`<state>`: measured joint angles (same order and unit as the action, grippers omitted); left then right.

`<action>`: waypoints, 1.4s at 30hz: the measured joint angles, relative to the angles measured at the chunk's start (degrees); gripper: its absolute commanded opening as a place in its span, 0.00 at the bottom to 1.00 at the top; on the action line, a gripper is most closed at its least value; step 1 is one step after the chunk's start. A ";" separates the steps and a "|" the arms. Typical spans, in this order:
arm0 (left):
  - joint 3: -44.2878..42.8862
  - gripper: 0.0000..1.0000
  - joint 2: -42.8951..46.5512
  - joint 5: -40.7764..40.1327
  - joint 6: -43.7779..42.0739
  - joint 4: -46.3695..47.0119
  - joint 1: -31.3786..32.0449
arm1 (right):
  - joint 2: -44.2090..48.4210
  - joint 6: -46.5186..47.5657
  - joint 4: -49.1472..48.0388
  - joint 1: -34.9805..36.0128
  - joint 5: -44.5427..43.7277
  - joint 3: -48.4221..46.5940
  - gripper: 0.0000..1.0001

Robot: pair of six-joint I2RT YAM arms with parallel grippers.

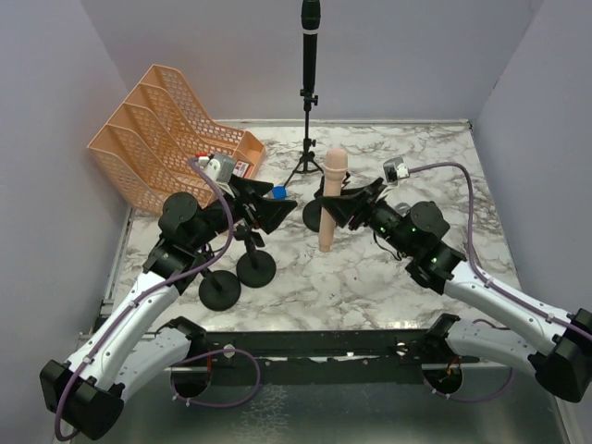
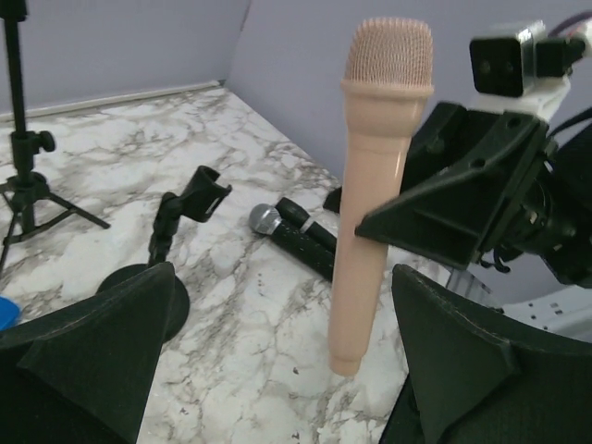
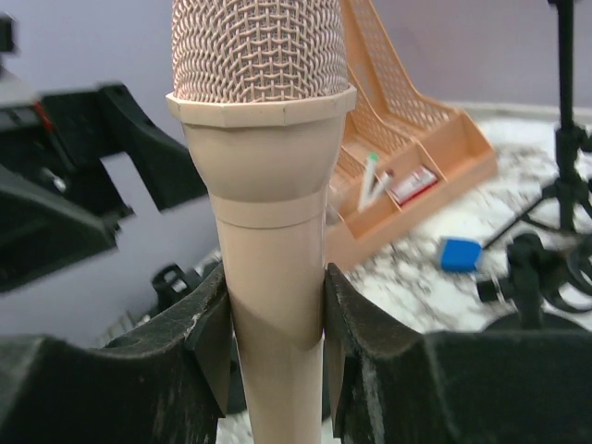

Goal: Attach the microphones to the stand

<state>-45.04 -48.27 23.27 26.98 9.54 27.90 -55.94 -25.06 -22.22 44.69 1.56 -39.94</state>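
Observation:
My right gripper [image 1: 346, 205] is shut on the pale pink microphone [image 1: 331, 199] and holds it upright, its foot well above the marble table. In the right wrist view the fingers [image 3: 356, 342] clamp the pink body [image 3: 268, 240] below the mesh head. My left gripper [image 1: 266, 209] is open and empty, just left of the pink microphone [image 2: 375, 203]. A black microphone [image 1: 310, 28] sits atop the tall tripod stand [image 1: 307, 139]. A black microphone with a silver mesh head [image 2: 296, 236] lies on the table. A short stand with an empty clip [image 2: 190, 205] is near it.
An orange file organizer [image 1: 171, 129] stands at the back left. A small blue object [image 1: 278, 192] lies by it. Two round-base stands [image 1: 255, 268] [image 1: 219, 289] stand under the left arm. Grey walls close in on three sides.

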 measured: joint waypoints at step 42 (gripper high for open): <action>3.04 0.34 -3.28 13.70 3.43 13.84 6.25 | -13.75 -16.85 -27.17 0.00 19.50 -10.56 0.24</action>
<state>-42.00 -51.55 36.97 30.41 23.38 34.15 -69.69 -41.91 -49.39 44.69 21.06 -50.50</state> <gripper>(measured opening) 0.512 0.377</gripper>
